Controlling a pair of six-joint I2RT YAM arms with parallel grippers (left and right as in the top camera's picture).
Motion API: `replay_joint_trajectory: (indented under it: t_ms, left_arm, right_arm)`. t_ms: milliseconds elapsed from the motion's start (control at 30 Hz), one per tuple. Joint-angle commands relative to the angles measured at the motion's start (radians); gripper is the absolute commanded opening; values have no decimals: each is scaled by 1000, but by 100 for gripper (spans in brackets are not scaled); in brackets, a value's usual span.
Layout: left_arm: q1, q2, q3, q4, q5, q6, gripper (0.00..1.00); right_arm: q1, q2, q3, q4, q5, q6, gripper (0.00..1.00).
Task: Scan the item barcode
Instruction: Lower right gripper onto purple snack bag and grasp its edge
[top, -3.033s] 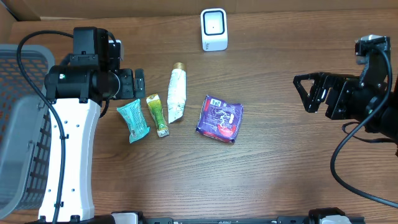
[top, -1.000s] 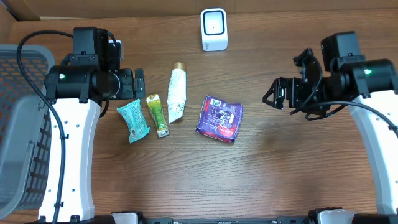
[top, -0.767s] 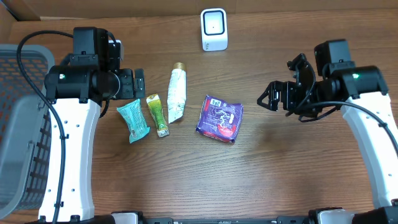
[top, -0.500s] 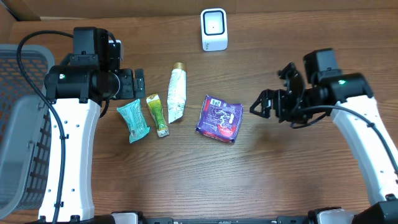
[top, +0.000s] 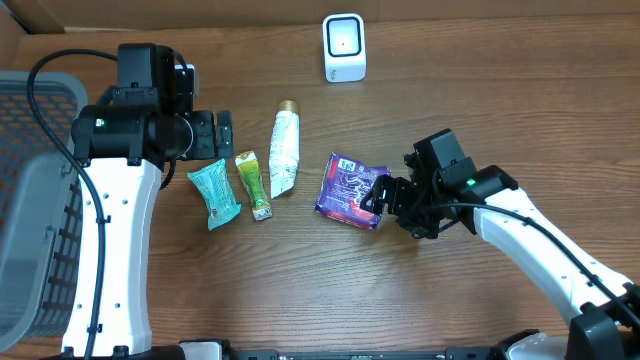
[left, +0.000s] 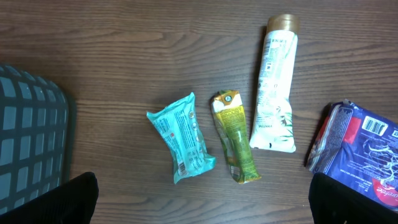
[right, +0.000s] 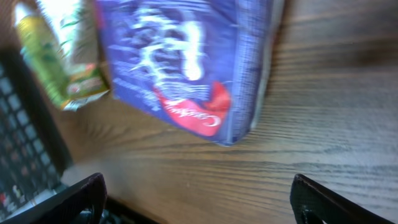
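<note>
A purple snack packet (top: 350, 188) lies flat on the table, a white barcode label at its far edge. My right gripper (top: 378, 197) is open, low at the packet's right edge, with nothing between its fingers. In the right wrist view the purple packet (right: 186, 62) fills the upper frame, just beyond the right gripper (right: 199, 205). The white scanner (top: 344, 47) stands at the table's far edge. My left gripper (top: 224, 133) hangs open above the table's left side. The left wrist view shows the purple packet (left: 360, 149) at the right edge, beyond the left gripper (left: 202, 208).
Left of the purple packet lie a white tube (top: 285, 150), a green sachet (top: 254, 183) and a teal packet (top: 214, 194). A grey mesh basket (top: 30, 200) stands at the far left. The table's brown wood (top: 480, 90) stretches right of the scanner.
My right arm has swept left and down from the table's right side to the purple packet's right edge. The left arm and all items have stayed still.
</note>
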Motion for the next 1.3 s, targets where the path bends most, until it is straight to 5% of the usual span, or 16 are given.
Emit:
replay_joint_trajectory:
  t_ms: [0, 267, 567, 900, 1267]
  left_arm:
    - [0, 6, 12, 0, 11, 2, 100]
    - [0, 6, 12, 0, 11, 2, 99]
    - [0, 6, 12, 0, 11, 2, 100]
    - [0, 6, 12, 0, 11, 2, 100]
    - [0, 6, 12, 0, 11, 2, 100]
  right_arm:
    - [2, -3, -17, 26, 86, 112, 95]
    - [2, 75, -55, 185, 54, 136, 94]
    - [31, 187, -55, 320, 53, 190, 75]
    - [44, 214, -48, 343, 46, 204, 31]
    - [-30, 212, 199, 61, 7, -463, 16]
